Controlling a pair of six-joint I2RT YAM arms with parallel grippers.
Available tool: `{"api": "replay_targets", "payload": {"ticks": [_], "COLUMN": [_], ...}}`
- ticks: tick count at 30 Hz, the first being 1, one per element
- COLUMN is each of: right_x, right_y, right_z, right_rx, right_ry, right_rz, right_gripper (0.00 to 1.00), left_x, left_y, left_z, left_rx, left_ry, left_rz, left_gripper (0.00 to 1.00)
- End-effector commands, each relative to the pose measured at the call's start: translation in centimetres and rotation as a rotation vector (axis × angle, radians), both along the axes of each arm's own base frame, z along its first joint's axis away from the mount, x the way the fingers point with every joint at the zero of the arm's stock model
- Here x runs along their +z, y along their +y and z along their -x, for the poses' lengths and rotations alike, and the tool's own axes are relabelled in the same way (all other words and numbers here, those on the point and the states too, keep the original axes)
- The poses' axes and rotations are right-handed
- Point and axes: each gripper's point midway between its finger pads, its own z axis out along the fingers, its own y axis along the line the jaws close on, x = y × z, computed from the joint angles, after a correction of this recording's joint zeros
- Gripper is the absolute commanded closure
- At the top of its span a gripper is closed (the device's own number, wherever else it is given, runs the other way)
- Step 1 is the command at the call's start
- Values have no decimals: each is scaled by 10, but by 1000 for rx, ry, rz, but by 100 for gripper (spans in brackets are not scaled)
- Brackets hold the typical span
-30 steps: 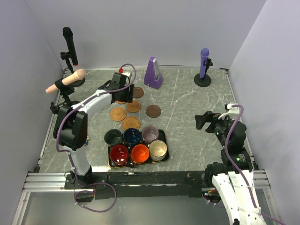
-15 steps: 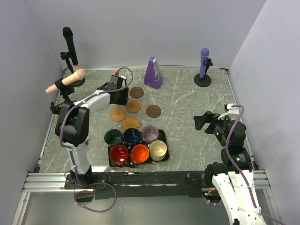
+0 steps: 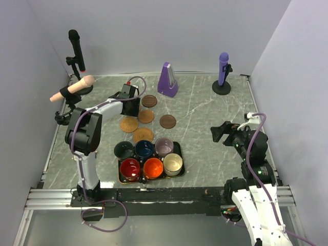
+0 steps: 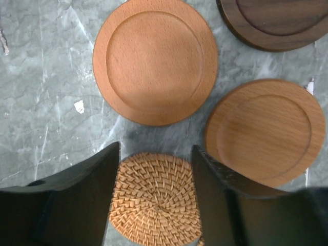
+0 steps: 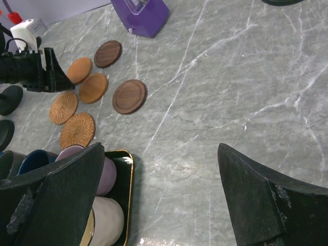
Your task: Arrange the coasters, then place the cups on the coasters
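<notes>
Six coasters lie on the marble left of centre. In the left wrist view a woven coaster (image 4: 156, 197) shows between my fingers, with an orange one (image 4: 155, 59) beyond it, another orange one (image 4: 265, 130) at right and a dark one (image 4: 277, 20) at top right. My left gripper (image 4: 156, 148) (image 3: 132, 106) hovers open above them, holding nothing. A second woven coaster (image 3: 143, 135) and a second dark one (image 3: 167, 121) lie nearer. The cups stand in a black tray (image 5: 120, 179): green-grey (image 3: 123, 150), navy (image 3: 145, 148), lilac (image 3: 164, 146), red (image 3: 129, 168), orange (image 3: 152, 167), cream (image 3: 172, 164). My right gripper (image 5: 161, 148) (image 3: 219, 133) is open right of the tray.
A purple metronome (image 3: 167, 80) stands at the back behind the coasters. A purple microphone on a round base (image 3: 223, 72) is at the back right. A black microphone (image 3: 76, 48) and a beige one (image 3: 72, 89) stand at the back left. Walls close in three sides.
My left gripper has shifted a little to the left, uncovering the far dark coaster. The right gripper has edged slightly left. No coaster or cup has moved.
</notes>
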Motion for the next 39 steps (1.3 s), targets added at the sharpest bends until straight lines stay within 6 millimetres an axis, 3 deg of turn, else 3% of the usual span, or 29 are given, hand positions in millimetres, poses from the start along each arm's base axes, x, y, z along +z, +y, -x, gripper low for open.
{"api": "replay_targets", "payload": {"ticks": [1,23,39], "right_x": [31,32,28], "right_y": [1,-4,-6], "right_z": [-4,-4,-5], "right_rx": [2,-25,-33], "right_ry": [-79,-82,-69], "right_rz": [-19,-2,7], "right_gripper": [3,2,3], "left_x": [10,-27,-34], "left_y": [-5,1,24], "left_z": [-22,-42,-64], "left_rx": [16,74,122], "left_ry": [-61,-14,39], "left_rz": [23,-41,12], "left_gripper": [34,35,37]}}
